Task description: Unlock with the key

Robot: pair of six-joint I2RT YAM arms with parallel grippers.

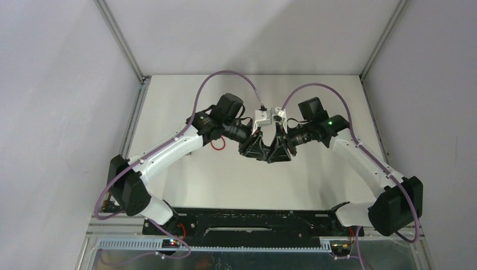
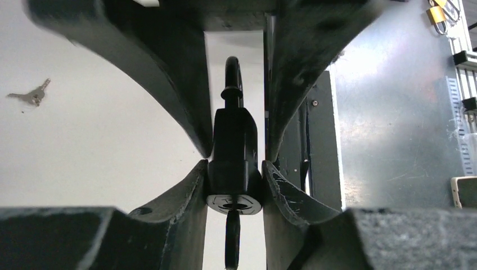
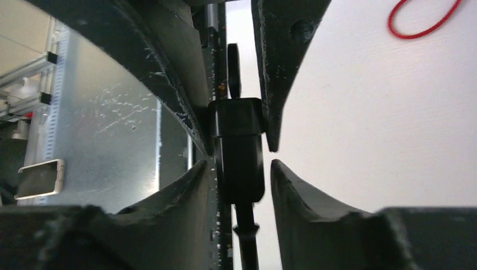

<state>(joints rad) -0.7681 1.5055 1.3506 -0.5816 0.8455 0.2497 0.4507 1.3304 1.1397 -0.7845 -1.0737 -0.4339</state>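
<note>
White table (image 1: 185, 185) inside a pale grey-walled enclosure (image 1: 56, 84), aluminium rails (image 1: 121, 39) at the corners. Both arms bent inward, wrists meeting over mid-table, well clear of the walls.

Left gripper (image 2: 234, 171): clamped on the black padlock (image 2: 233, 140), own pads (image 2: 188, 191) pressed to both sides of the body at the keyway end. Keyway face seen nearly edge-on in the left wrist view, shackle (image 2: 233, 73) pointing up the picture. Padlock held off the table, between the two claws, over mid-table.

Right gripper (image 3: 241, 169): fingers flanking the shackle end of the same body, coming in from the opposite direction. One finger (image 3: 185, 188) against the lock, a thin strip of light at the other. Not gripping, only loosely round it.

Dark rounded piece (image 3: 233, 64) with a small brass glint standing out of the far end in the right wrist view. Seen edge-on, so cannot say whether a key.

Loose silver key (image 2: 31, 97) flat on the table, well apart from the padlock, touched by neither claw.

Red cord loop (image 3: 414, 37) on the table near the left forearm. Beyond the table's near edge: scratched metal sheet (image 2: 394, 112), second padlock with a yellow body (image 2: 437, 12), pale phone-like slab (image 2: 466, 191)
</note>
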